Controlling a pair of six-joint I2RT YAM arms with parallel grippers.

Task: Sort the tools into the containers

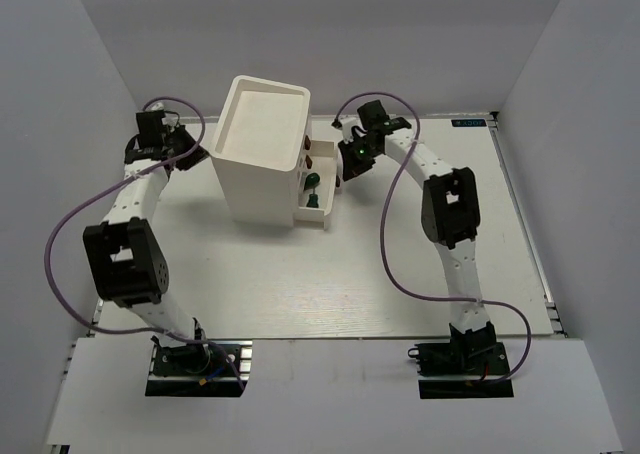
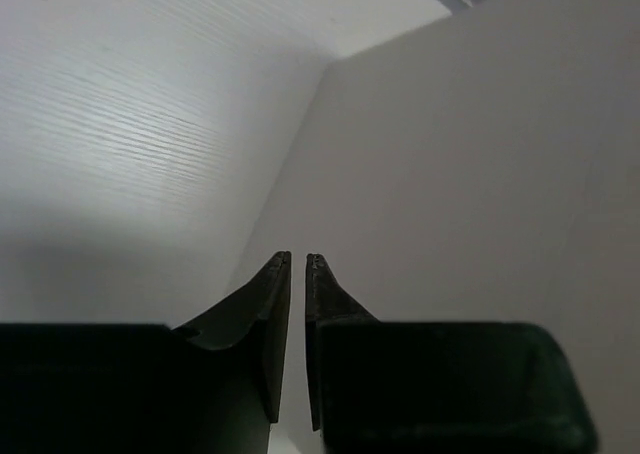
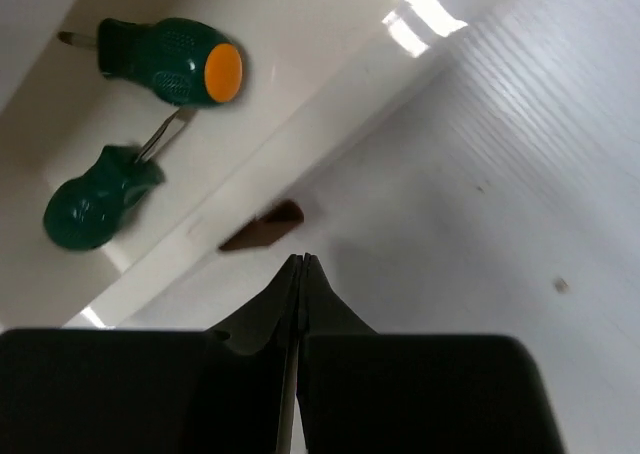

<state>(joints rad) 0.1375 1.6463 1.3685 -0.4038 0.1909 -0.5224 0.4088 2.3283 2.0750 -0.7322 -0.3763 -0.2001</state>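
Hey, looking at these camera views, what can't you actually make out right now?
- Top view: what lies in the upper drawers of the cabinet is too small to tell.
- Left wrist view: only blank cabinet wall and white table top show beyond the left gripper; no drawer or tool is visible.
- Right wrist view: the lower green screwdriver is blurred, and the open drawer is cut off by the left edge.
- Pliers: visible in no view.

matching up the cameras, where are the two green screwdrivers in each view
top external: green screwdrivers just left of centre, in the open drawer pulled out of the white cabinet.
left wrist: not in it.
right wrist: upper left, inside that drawer.
shared landmark: the open drawer.
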